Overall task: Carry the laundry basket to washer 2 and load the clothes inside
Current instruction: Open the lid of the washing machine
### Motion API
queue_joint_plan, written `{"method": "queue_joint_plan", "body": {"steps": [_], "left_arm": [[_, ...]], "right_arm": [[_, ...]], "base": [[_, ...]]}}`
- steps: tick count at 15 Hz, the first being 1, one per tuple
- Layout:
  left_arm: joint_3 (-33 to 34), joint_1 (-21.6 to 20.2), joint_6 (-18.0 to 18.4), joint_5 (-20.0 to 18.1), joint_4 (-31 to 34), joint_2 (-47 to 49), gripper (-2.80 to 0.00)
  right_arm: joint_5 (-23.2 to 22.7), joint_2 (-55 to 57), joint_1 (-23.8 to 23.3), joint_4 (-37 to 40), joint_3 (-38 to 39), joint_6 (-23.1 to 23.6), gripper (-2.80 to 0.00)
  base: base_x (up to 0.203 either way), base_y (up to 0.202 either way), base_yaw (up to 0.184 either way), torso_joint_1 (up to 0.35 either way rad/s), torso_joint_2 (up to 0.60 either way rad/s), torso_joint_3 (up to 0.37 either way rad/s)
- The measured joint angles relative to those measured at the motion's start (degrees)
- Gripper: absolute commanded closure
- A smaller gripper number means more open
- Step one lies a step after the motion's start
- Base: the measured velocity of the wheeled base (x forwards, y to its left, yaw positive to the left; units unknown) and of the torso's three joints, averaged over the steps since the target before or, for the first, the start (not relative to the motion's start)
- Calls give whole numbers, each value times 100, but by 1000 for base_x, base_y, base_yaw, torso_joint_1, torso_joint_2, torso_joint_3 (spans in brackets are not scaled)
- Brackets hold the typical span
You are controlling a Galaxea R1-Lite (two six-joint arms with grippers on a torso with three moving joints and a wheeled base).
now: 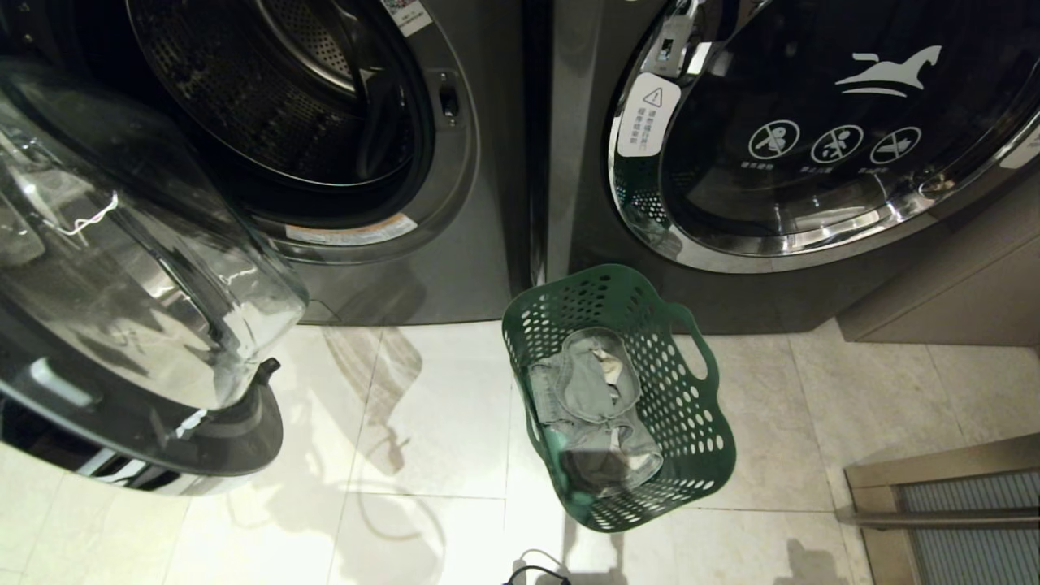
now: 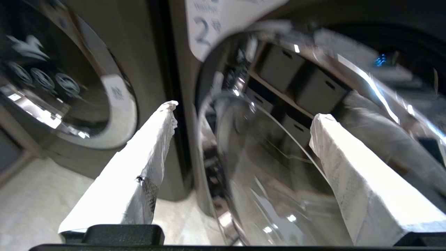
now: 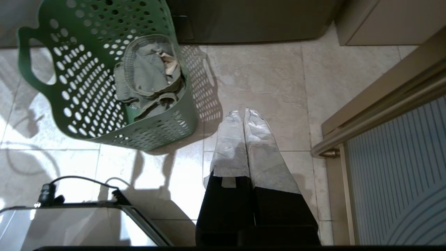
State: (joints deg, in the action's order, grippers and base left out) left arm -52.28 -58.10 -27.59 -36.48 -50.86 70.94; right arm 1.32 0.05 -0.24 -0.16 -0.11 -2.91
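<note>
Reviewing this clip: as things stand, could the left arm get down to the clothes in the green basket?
Probably yes. The left gripper is open and empty, up by the open washer door, and the clothes lie uncovered in the open-topped basket on the floor.

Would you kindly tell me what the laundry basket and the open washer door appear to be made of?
Laundry basket: likely moulded green plastic, matte, evenly perforated walls with cut-out handles. Open washer door: seemingly a clear glass or plastic bowl in a glossy chrome-look ring, given its transparency and sharp reflections.
</note>
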Motion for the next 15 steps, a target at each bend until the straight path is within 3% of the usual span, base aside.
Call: {"method": "queue_joint_plan", "body": {"steps": [6,9,12,15], "left_arm": [[-1730,-217,38,167,792,196,0],[-2795,116,272,310,1950,241,0],[-3376,977,551,569,3425,288,0],[-3415,2500,1221,1047,4235,267,0]], "right_arm": [[2,0,-17,6,0,2,0],[2,0,-9,8,0,5,0],[5,0,-9,9,-2,2,0],[1,0,-13,9,0,2,0]], "base": [[0,0,0,0,0,0],[0,0,0,0,0,0],[0,0,0,0,0,0],[0,0,0,0,0,0]]}}
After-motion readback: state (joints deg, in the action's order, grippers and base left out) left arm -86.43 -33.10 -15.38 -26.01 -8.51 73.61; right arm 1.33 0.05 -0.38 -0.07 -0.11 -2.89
